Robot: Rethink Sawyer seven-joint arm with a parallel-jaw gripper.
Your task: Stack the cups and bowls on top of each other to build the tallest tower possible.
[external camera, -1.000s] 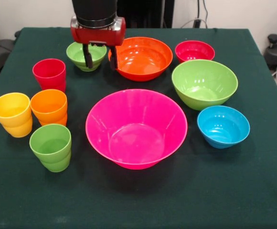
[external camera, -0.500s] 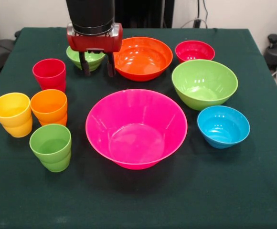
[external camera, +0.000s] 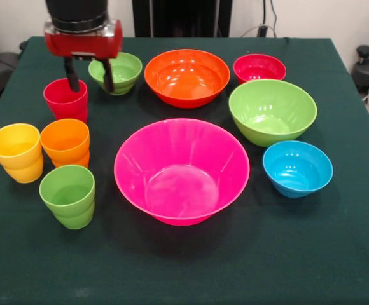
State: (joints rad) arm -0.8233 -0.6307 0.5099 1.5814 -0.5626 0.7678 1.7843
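Fingers (external camera: 72, 82) are seen spread apart, nothing held between them. The gripper (external camera: 89, 83) hangs above the table (external camera: 337, 267), tips pointing straight down.

Red cup (external camera: 65, 98) sits just below and beside one finger; small green bowl (external camera: 116, 72) lies just behind and beside the other. Whether either is touched cannot be told. Orange cup (external camera: 65, 143), yellow cup (external camera: 16, 152) and green cup (external camera: 68, 196) are grouped nearer the camera than the fingers, close together. Orange bowl (external camera: 187, 77) is set to the far side of the small green bowl from the fingers; red bowl (external camera: 259, 67), large green bowl (external camera: 272, 111) and blue bowl (external camera: 297, 168) lie well apart, further that way. Pink bowl (external camera: 181, 170) stands in mid-table, empty. No tower is yet built; all pieces stand upright and separate.

Handling, judged: cups and bowls appear to be thin glossy plastic, so light, stiff and slippery. A rim pinch, one finger inside and one outside the wall, is judged most secure; the red cup's rim is nearest. A hard squeeze may let the piece pop free.

Arm pose: wrist vertical, red housing level, arm body descending from above.
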